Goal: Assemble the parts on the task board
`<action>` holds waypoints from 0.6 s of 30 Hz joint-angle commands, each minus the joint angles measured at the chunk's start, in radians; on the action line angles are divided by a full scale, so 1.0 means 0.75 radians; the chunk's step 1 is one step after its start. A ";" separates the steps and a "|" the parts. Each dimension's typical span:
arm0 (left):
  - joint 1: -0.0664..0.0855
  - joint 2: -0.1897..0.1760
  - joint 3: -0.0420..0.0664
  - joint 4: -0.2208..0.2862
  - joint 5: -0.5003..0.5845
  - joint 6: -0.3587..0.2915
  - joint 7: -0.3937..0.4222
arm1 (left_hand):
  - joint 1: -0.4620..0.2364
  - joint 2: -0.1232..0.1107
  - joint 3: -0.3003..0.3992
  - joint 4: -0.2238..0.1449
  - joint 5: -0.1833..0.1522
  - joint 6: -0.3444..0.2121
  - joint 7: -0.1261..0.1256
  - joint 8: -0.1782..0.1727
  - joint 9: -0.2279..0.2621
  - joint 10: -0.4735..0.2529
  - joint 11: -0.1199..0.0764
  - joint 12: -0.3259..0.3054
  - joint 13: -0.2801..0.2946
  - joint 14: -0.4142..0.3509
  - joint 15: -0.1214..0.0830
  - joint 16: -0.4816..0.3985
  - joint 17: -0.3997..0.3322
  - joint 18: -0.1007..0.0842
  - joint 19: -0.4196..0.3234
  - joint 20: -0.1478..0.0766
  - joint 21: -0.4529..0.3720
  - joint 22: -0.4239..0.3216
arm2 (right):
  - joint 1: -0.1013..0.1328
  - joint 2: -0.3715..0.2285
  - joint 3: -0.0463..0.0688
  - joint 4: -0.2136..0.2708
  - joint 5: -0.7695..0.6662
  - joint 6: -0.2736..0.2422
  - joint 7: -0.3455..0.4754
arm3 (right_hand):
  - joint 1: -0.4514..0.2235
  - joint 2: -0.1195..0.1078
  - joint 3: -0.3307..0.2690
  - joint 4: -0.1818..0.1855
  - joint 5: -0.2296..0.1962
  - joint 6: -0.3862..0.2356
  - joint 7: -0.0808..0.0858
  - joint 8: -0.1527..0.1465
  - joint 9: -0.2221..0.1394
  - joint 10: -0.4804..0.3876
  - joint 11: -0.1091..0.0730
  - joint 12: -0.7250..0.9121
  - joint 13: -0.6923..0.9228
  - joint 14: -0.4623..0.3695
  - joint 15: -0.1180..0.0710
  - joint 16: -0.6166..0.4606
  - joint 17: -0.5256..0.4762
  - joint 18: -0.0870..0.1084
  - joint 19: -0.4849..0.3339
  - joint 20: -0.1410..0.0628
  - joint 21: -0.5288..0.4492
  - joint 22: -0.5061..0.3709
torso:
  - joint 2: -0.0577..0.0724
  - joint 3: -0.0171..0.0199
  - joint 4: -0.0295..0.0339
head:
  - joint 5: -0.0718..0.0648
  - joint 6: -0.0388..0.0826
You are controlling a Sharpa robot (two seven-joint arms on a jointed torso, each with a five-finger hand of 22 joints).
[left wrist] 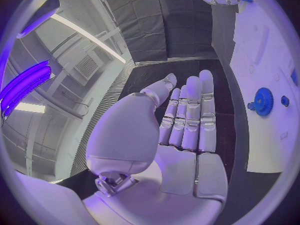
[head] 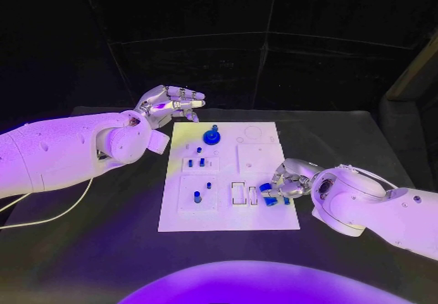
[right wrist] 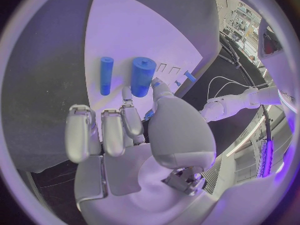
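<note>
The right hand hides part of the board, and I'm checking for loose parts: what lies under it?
Two blue cylinders, one thick, one thin, lie on the task board at the right hand. The board beneath its palm is covered.

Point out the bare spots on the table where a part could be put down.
Black table is bare left of the board, below the left arm, and along the front. Behind the board's far edge is free too. Crowded: the right edge, where the right hand is at blue cylinders.
</note>
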 commanded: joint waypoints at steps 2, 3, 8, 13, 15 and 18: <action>0.001 -0.001 0.001 0.001 0.005 0.018 0.007 | 0.001 0.010 -0.005 0.000 -0.001 -0.002 0.003 0.005 -0.001 -0.007 0.007 0.003 -0.001 0.001 0.007 -0.008 -0.001 0.017 -0.001 0.009 -0.007 -0.001 | -0.006 0.009 0.000 -0.007 -0.063 0.080 -0.038 | 0.020 0.003 -0.009 -0.002 -0.004 0.002 -0.009 0.009 0.004 0.009 -0.003 0.008 0.004 0.064 -0.004 0.008 0.008 -0.021 0.015 -0.001 0.008 0.082 | 0.000 -0.0006 0.0015 | 0.001 -0.003; 0.001 -0.002 0.001 0.001 0.005 0.018 0.006 | 0.001 0.010 -0.005 0.000 -0.001 -0.002 0.003 0.005 -0.001 -0.007 0.007 0.003 -0.001 0.001 0.007 -0.008 -0.001 0.017 -0.001 0.009 -0.007 -0.001 | -0.009 0.011 0.000 -0.009 -0.072 0.091 -0.043 | 0.024 0.004 -0.010 -0.003 -0.004 0.002 -0.009 0.010 0.004 0.009 -0.004 0.008 0.005 0.064 -0.004 0.009 0.009 -0.021 0.015 -0.001 0.008 0.083 | 0.000 -0.0007 0.0021 | 0.001 -0.004; 0.001 -0.005 0.001 0.003 0.005 0.019 0.003 | 0.001 0.010 -0.005 0.000 -0.001 -0.002 0.003 0.005 -0.001 -0.007 0.007 0.003 -0.001 0.001 0.007 -0.008 -0.001 0.017 -0.001 0.009 -0.007 -0.001 | -0.024 0.021 0.000 -0.012 -0.105 0.127 -0.060 | 0.053 0.014 -0.018 -0.012 0.000 0.002 -0.010 0.017 0.011 0.010 -0.005 0.007 0.010 0.065 -0.005 0.013 0.018 -0.022 0.018 -0.003 0.010 0.088 | 0.000 0.0000 0.0018 | 0.005 -0.008; 0.001 -0.008 0.001 0.004 0.005 0.020 0.001 | 0.001 0.010 -0.005 0.000 -0.001 -0.002 0.003 0.005 -0.001 -0.007 0.007 0.003 -0.001 0.001 0.007 -0.008 -0.001 0.017 -0.001 0.009 -0.007 -0.001 | -0.030 0.025 0.000 -0.013 -0.117 0.118 -0.071 | 0.067 0.024 -0.022 -0.015 0.009 0.006 -0.012 0.023 0.015 0.012 -0.007 0.007 0.014 0.066 -0.007 0.016 0.026 -0.023 0.021 -0.004 0.012 0.093 | -0.001 -0.0017 -0.0002 | 0.004 -0.011; 0.001 -0.008 0.001 0.004 0.005 0.021 0.001 | 0.001 0.010 -0.005 0.000 -0.001 -0.002 0.003 0.005 -0.001 -0.007 0.007 0.003 -0.001 0.001 0.007 -0.008 -0.001 0.017 -0.001 0.009 -0.007 -0.001 | -0.030 0.025 0.000 -0.011 -0.118 0.096 -0.073 | 0.074 0.035 -0.023 -0.016 0.023 0.013 -0.014 0.029 0.019 0.015 -0.009 0.009 0.018 0.067 -0.008 0.018 0.031 -0.024 0.023 -0.005 0.014 0.097 | -0.001 -0.0015 -0.0001 | 0.004 -0.011; 0.001 -0.009 0.001 0.004 0.005 0.021 0.001 | 0.001 0.010 -0.005 0.000 -0.001 -0.002 0.003 0.005 -0.001 -0.007 0.007 0.003 -0.001 0.001 0.007 -0.008 -0.001 0.017 -0.001 0.009 -0.007 -0.001 | -0.031 0.020 0.000 -0.005 -0.118 0.025 -0.061 | 0.086 0.061 -0.022 -0.015 0.055 0.030 -0.020 0.041 0.027 0.024 -0.014 0.014 0.029 0.069 -0.012 0.023 0.042 -0.026 0.030 -0.008 0.019 0.108 | -0.002 -0.0008 -0.0008 | 0.004 -0.011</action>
